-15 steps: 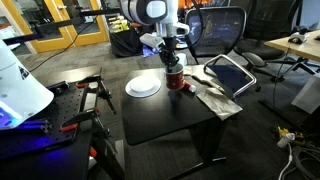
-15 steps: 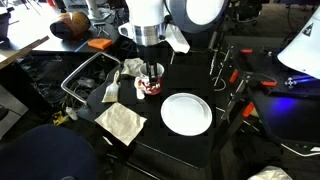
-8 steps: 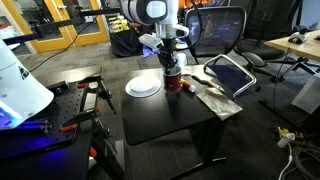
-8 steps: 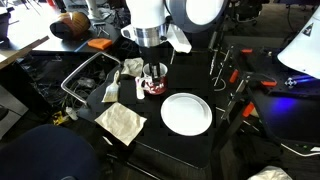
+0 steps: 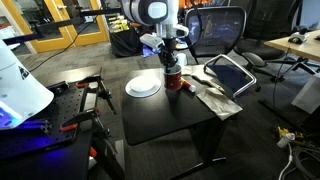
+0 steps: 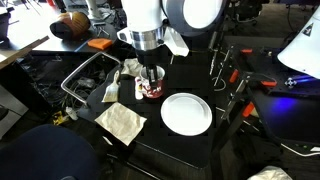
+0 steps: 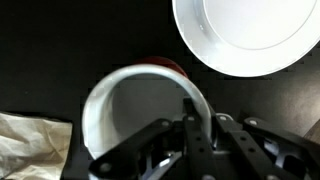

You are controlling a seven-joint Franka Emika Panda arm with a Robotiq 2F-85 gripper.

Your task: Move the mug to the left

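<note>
The dark red mug (image 5: 174,82) stands on the black table beside the round white plate (image 5: 143,86); it also shows in an exterior view (image 6: 151,90). In the wrist view its white inside (image 7: 135,110) fills the lower left, with a sliver of red wall at the top. My gripper (image 5: 172,68) (image 6: 151,76) comes straight down onto the mug. In the wrist view the fingers (image 7: 198,128) straddle the mug's right rim, one inside and one outside, closed on the wall. The mug's base seems to rest on the table.
The white plate (image 6: 186,113) (image 7: 248,35) lies close beside the mug. Crumpled cloths (image 6: 119,122) and a paintbrush lie at the table's edge. A metal rack (image 6: 222,70) and red clamps (image 5: 95,92) stand near the table. An office chair (image 5: 216,30) is behind.
</note>
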